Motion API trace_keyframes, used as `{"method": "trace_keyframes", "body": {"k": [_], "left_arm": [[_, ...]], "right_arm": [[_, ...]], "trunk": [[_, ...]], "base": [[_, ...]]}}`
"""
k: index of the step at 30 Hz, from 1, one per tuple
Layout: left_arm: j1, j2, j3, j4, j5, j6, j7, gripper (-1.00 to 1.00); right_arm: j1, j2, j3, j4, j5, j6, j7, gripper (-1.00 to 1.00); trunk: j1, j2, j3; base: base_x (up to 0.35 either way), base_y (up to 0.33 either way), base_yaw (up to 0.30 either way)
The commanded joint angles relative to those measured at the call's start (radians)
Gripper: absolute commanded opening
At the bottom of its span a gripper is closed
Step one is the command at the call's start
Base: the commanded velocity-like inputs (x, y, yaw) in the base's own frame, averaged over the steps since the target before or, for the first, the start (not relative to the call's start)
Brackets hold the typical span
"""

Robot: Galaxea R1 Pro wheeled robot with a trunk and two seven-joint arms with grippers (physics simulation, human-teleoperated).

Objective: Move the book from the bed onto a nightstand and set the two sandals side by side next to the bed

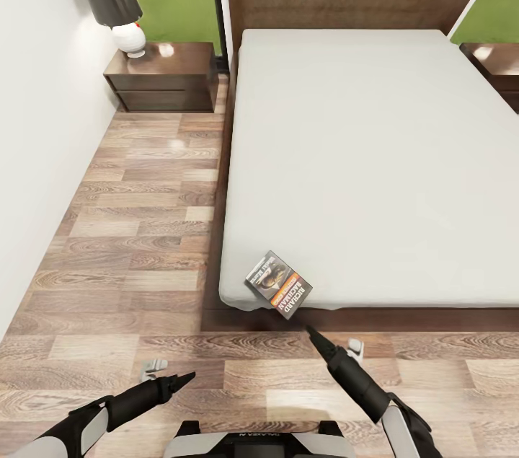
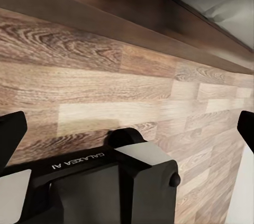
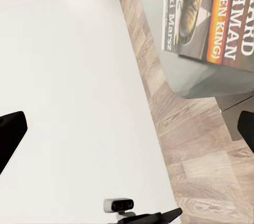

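you can read lettering on the book [image 3: 211, 15] cover in the right wrist view, ahead of the right gripper's fingers and off toward one fingertip: white block letters "achman" with the start cut off at the frame edge, beside them "ephen king)" on the orange band, also cut off, and along the dark strip a smaller line that looks like "melki marsz", hard to be sure of. in the head view the book [image 1: 278, 283] shows "richard bachman" in white, just past the right fingertip, upside down to you. in the left wrist view, close behind the fingers, the robot's black base [image 2: 79, 163] carries inverted white lettering, "galaxea ai".
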Motion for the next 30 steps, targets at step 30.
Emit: {"method": "trace_keyframes", "body": {"k": [30], "left_arm": [[0.000, -0.023, 0.007, 0.000, -0.004, 0.004, -0.004, 1.00]], "right_arm": [[-0.041, 0.010, 0.002, 0.013, -0.021, 0.004, -0.087, 1.00]], "trunk": [[0.000, 0.000, 0.000]], "base": [[0.000, 0.000, 0.000]]}}
